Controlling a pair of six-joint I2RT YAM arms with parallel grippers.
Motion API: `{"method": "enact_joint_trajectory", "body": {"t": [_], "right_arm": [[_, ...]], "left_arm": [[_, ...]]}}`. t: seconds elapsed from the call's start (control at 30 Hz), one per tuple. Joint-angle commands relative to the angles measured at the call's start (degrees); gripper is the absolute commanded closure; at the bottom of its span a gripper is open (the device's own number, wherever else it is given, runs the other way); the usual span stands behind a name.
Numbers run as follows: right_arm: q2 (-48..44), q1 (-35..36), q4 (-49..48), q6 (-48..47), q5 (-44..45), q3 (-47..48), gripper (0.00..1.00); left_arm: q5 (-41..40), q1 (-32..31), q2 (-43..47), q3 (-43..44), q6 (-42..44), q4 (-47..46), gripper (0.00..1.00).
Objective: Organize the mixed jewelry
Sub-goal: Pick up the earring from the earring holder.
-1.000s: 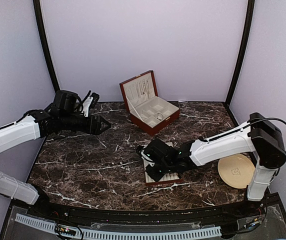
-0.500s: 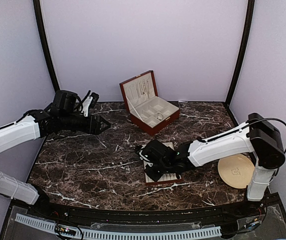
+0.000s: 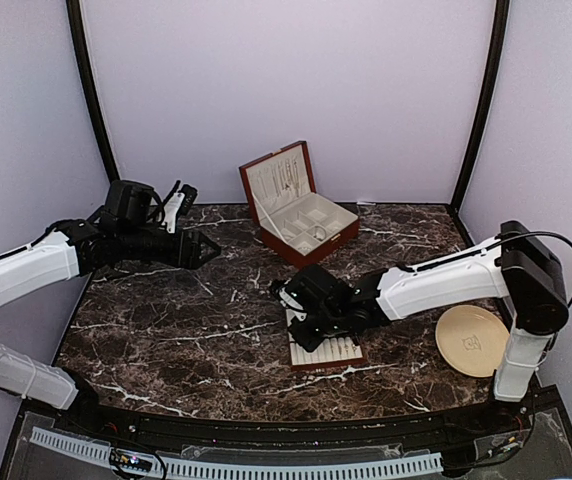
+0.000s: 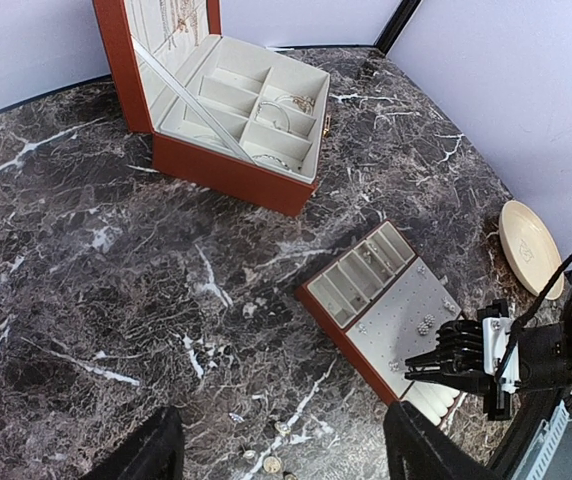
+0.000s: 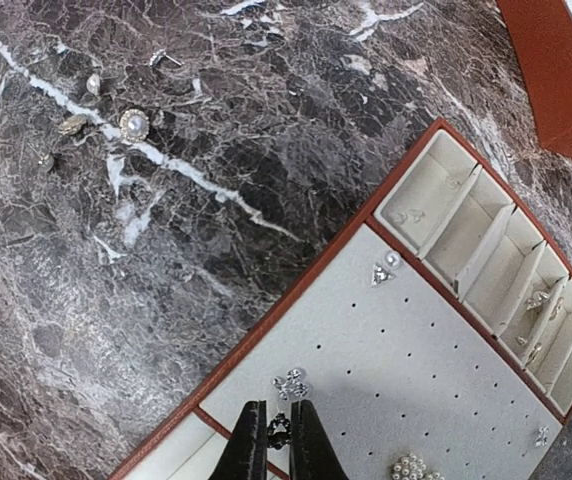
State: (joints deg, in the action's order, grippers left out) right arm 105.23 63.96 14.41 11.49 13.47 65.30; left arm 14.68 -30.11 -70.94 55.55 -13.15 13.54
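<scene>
Squarely over the cream perforated panel (image 5: 416, 370) of the red-brown tray (image 3: 328, 352), the right claw (image 5: 277, 418) is clenched on a small dark piece (image 5: 279, 431); its fingers (image 5: 253, 445) stand almost together with only that piece between them; just beside the tips a silvery cluster (image 5: 291, 383) lies on the panel; farther along the panel sit a stud (image 5: 383, 271) and a pearly cluster (image 5: 410, 467); the tray's row of small compartments (image 5: 486, 250) holds a few more specks.

Left of the tray, more of the mixed jewelry (image 5: 131, 122) lies loose on the marble table (image 3: 186, 330), well apart from the claw; at the far middle stands the wooden box (image 3: 301, 215), lid up, with fine chains (image 4: 171, 20) in the lid and thin rings (image 4: 286, 100) in its cream compartments; a beige plate (image 3: 473, 340) sits at the near right.

The left claw (image 3: 204, 250) hovers at the far left, released, its fingers (image 4: 156, 455) spread wide, touching nothing.
</scene>
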Motion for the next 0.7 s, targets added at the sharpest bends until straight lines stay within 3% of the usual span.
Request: {"method": "enact_joint_trajectory", "body": {"t": [0.0,0.67], "right_arm": [[-0.46,-0.98,1.05,0.56,-3.28,2.0,0.92],[-1.86,-5.3,11.32,-4.54,-15.44,6.73,0.93]], "left_arm": [[1.17,0.4,1.98,-0.71,-0.23,0.26,0.29],[1.75,0.4,1.76,-0.73,-0.32,0.17,0.29]]}}
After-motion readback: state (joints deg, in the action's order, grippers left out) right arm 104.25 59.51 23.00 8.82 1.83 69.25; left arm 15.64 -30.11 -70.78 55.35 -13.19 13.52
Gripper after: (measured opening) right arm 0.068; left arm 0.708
